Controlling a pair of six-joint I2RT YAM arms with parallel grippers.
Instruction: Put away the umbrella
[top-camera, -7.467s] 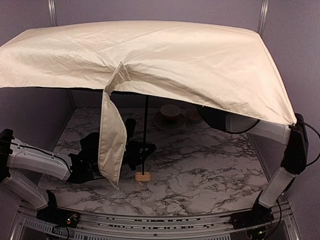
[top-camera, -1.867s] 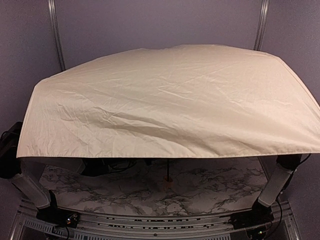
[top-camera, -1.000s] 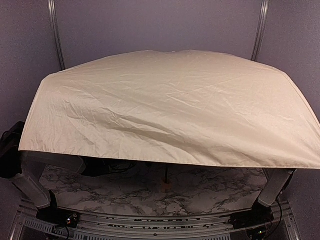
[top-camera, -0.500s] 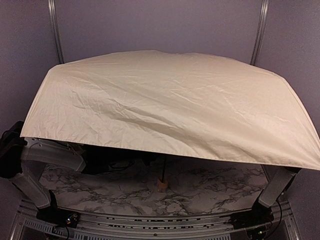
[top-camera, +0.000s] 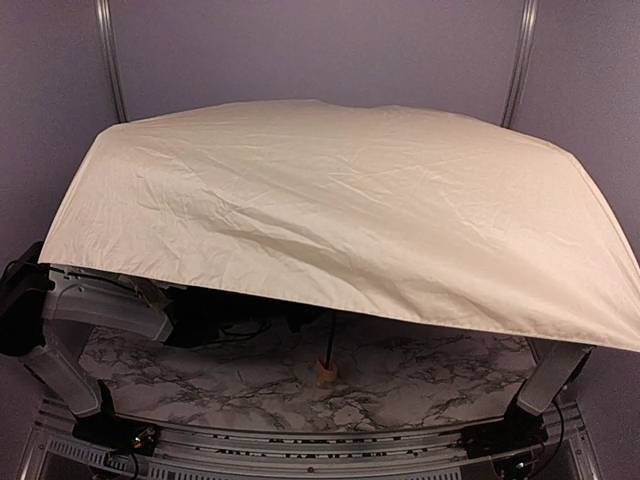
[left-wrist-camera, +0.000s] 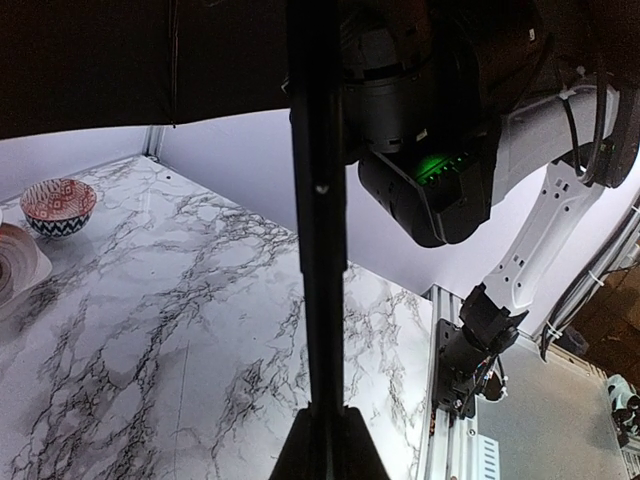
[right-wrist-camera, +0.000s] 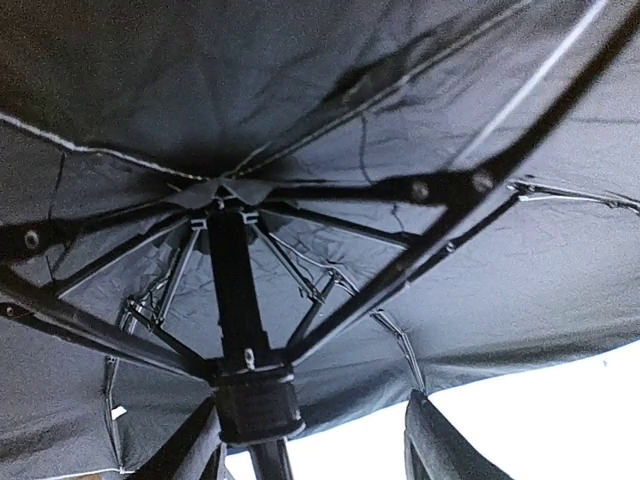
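The umbrella (top-camera: 340, 200) is open, and its cream canopy covers most of the top view and hides both grippers there. Its dark shaft (top-camera: 330, 335) and tan handle (top-camera: 324, 372) show below the near edge, above the marble table (top-camera: 420, 385). In the left wrist view my left gripper (left-wrist-camera: 325, 420) is shut on the shaft (left-wrist-camera: 318, 200). In the right wrist view I see the dark underside with its ribs and the runner (right-wrist-camera: 255, 400). My right gripper (right-wrist-camera: 310, 450) is open, with the runner between its fingers, close to the left finger (right-wrist-camera: 185, 450).
A red-and-white bowl (left-wrist-camera: 58, 205) and a plate (left-wrist-camera: 15, 265) stand at the far side of the table. The left arm (top-camera: 100, 305) lies under the canopy's left edge. The right arm's link (top-camera: 545, 375) rises at the right. Metal posts (top-camera: 108, 60) stand behind.
The canopy tipped down towards the camera and hid both grippers and the hanging strap flap. In the last second its near left edge lifted a little and the handle shifted slightly left and nearer.
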